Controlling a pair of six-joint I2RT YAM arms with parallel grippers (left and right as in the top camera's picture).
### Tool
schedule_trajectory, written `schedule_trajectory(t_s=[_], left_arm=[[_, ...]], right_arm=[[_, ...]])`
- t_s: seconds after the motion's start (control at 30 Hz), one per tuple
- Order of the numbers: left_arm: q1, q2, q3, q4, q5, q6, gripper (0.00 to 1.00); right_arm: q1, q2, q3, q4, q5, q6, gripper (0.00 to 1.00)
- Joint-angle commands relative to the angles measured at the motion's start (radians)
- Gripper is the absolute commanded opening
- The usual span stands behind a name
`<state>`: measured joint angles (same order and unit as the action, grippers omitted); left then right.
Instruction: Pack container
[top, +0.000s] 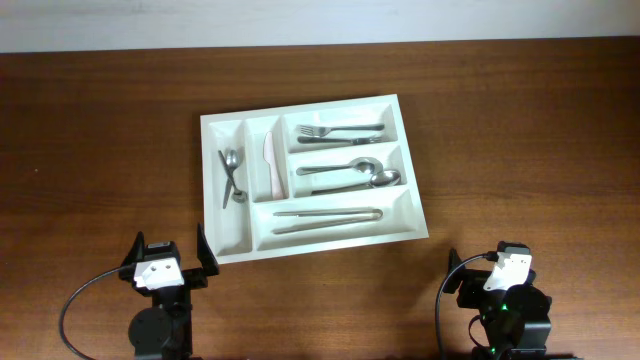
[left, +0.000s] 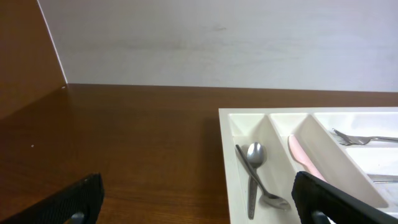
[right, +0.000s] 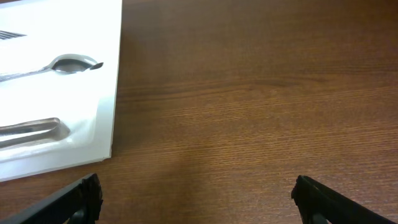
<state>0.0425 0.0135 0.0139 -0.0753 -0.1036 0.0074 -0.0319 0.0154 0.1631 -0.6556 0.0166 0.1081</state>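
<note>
Tray (top: 232, 230): cutlery (top: 350, 166) is sorted by kind into its compartments, packing is judged complete, hence left tool (left: 199, 205) and right tool (right: 199, 202) are parked clear, wide open, empty.

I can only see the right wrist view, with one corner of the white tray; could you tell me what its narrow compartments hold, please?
Observer: The leftmost one in the container holds two small spoons.
Operator: And the one beside it?
Observer: A single pale pink knife.
Operator: Thanks. And the other arm?
Observer: The left end effector sits open and empty, just short of the container's near left corner.
</note>
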Motion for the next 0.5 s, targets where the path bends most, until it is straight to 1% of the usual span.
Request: schedule_trajectory(t_s=[0.0, 0.33, 0.47], left_arm=[[0.006, -0.008, -0.005, 0.0, 0.01, 0.012, 0.99], [0.006, -0.008, -0.005, 0.0, 0.011, 0.012, 0.99], [0.006, -0.008, -0.005, 0.0, 0.011, 0.012, 0.99]], right_arm=[[0.006, -0.012, -0.007, -0.005, -0.006, 0.002, 0.99], [0.006, -0.012, -0.002, -0.083, -0.006, 0.002, 0.99], [0.006, -0.012, -0.002, -0.088, -0.006, 0.002, 0.99]])
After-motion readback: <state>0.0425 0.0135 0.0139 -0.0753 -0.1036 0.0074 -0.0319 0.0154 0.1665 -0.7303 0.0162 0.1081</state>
